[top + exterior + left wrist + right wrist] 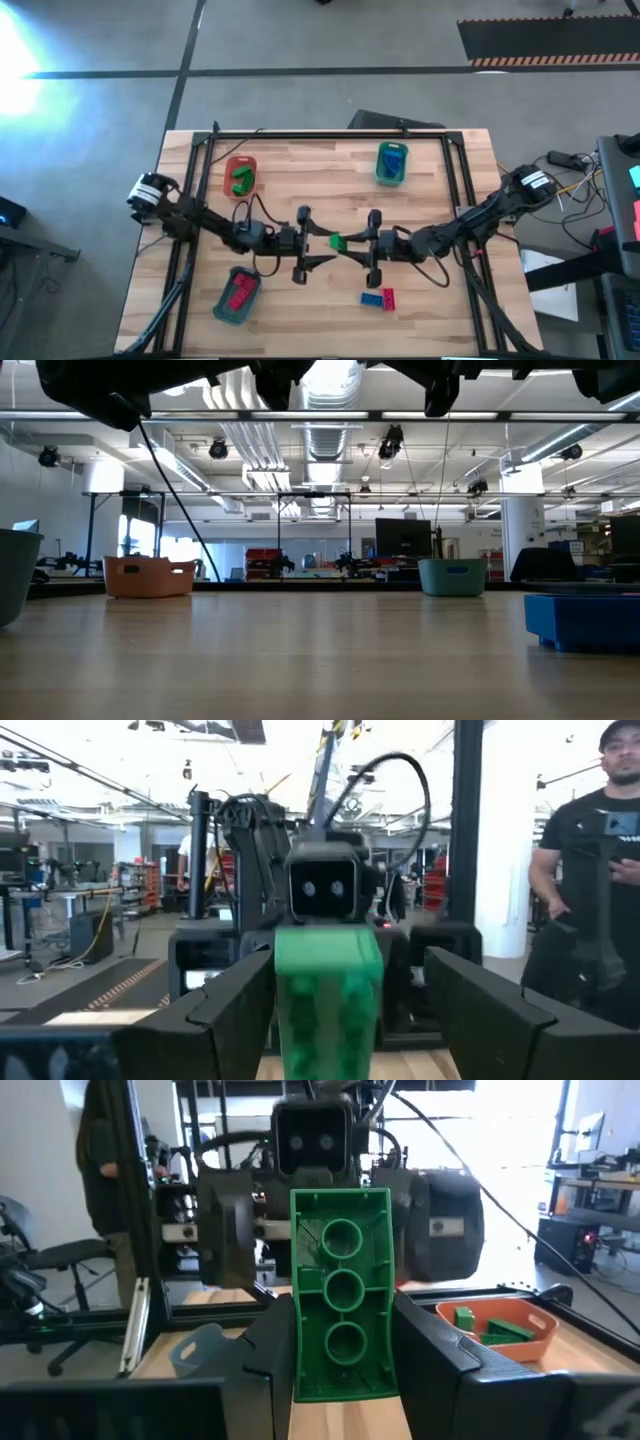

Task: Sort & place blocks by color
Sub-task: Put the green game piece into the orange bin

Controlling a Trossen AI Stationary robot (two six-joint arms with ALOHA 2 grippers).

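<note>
Green block [336,241] clamped in right tool [349,244], left tool [322,247] spread apart facing it, blue block [371,298] and red block [388,297] nearby

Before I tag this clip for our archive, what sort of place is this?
Most likely a robotics lab or workshop: exposed ducts overhead, other metal-framed workbenches behind, and a wooden table with colour-sorting trays.

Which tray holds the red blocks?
The teal tray at the table's near left corner. The orange tray holds green blocks, and the green tray holds blue ones.
</note>
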